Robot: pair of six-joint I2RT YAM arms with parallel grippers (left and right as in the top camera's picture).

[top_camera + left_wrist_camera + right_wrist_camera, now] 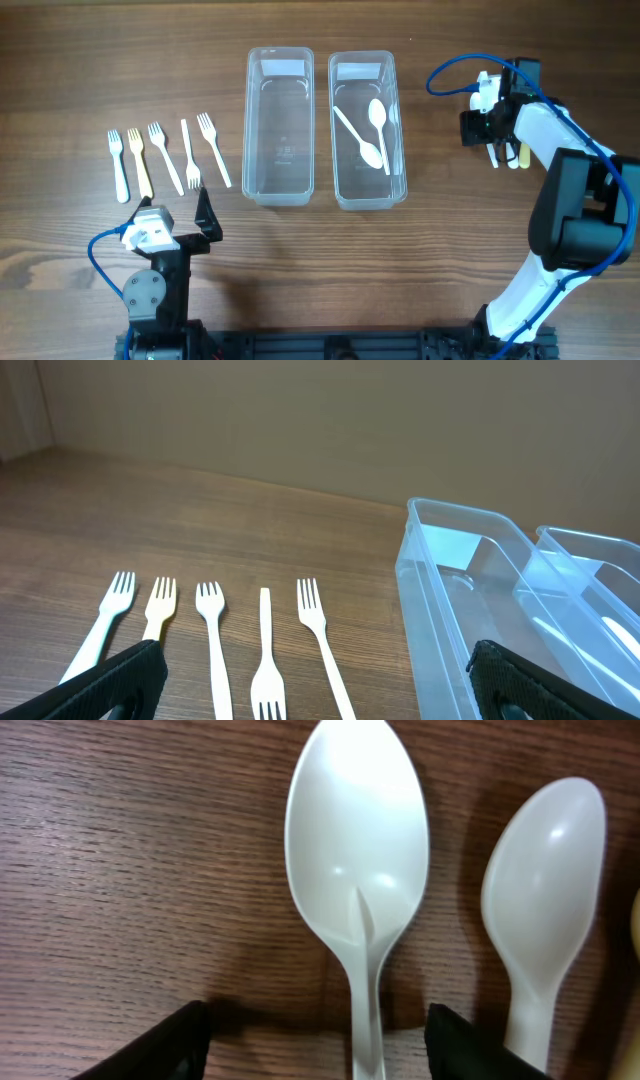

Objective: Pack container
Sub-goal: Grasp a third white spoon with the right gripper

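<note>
In right wrist view, right gripper (315, 1040) is open astride a spoon (357, 850) w/ 2nd spoon (545, 870) beside; both barely visible overhead. Left gripper (315, 670) open, short of forks (212, 640).

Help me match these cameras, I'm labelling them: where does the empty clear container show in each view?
Overhead: the empty container stands at centre, left of the container holding spoons.
Left wrist: the empty container fills the right side.
Right wrist: not in it; this view shows spoons close up.
Shared landmark: the reversed fork, fourth in the row, lies left of it in the overhead and left wrist views.
</note>
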